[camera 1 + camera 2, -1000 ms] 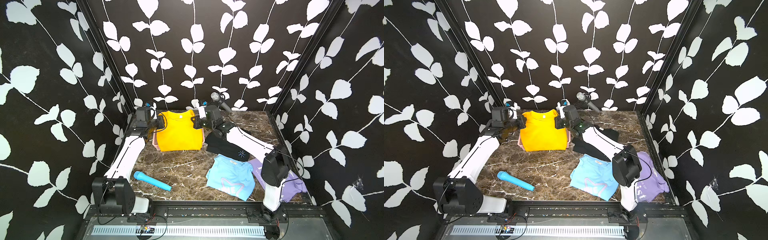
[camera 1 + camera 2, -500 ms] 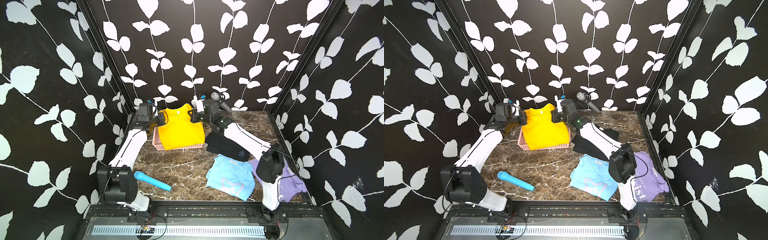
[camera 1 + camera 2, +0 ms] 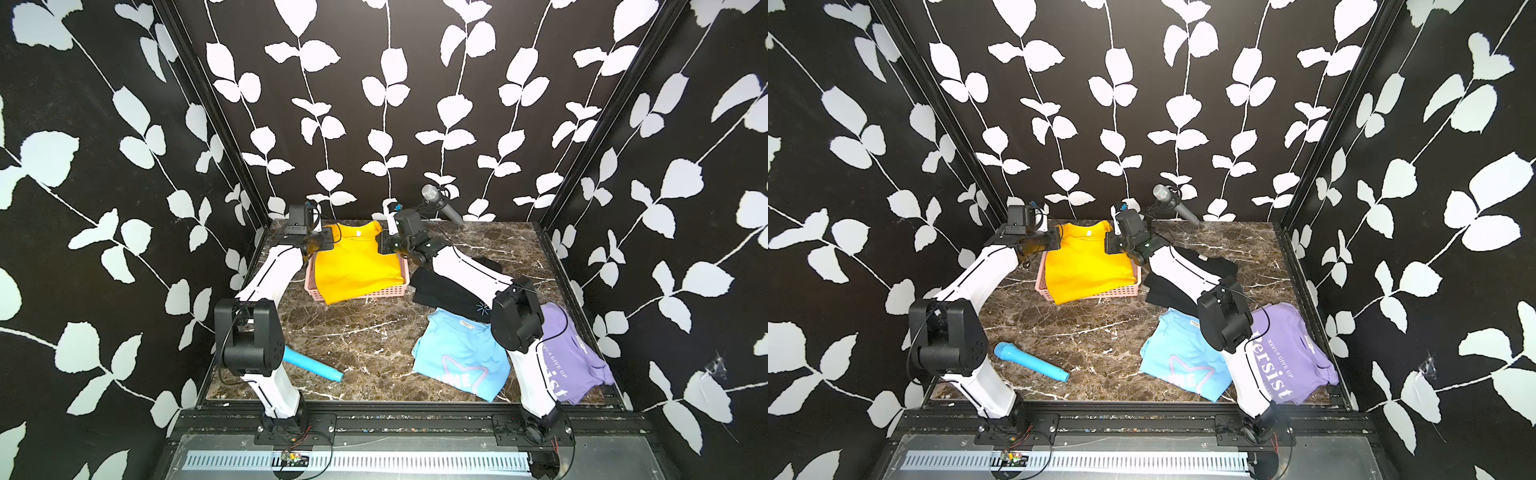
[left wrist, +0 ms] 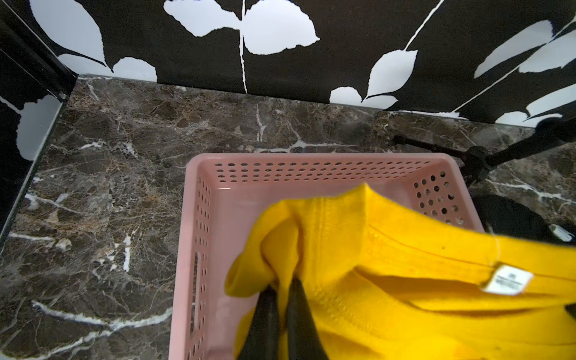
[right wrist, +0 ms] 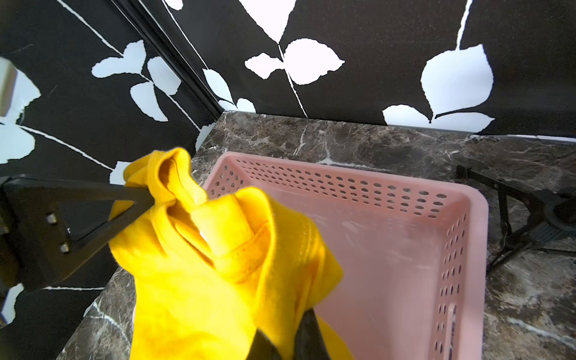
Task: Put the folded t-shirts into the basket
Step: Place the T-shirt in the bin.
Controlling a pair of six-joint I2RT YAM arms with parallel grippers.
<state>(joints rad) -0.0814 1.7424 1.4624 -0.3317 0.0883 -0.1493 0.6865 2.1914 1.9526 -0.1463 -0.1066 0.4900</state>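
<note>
Brown marble-patterned surface carries: pink perforated plastic basket at far left; black folded t-shirt, light blue folded t-shirt and lavender folded t-shirt clustered at right; light blue plastic tube near front left.

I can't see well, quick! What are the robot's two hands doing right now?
Left gripper: shut on the yellow shirt.
Right gripper: shut on the same yellow shirt.

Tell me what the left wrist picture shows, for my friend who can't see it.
The left hand pinches the edge of a yellow shirt over a pink basket with holes in its sides. The basket sits on a dark marble table by a black wall with white leaves.
</note>
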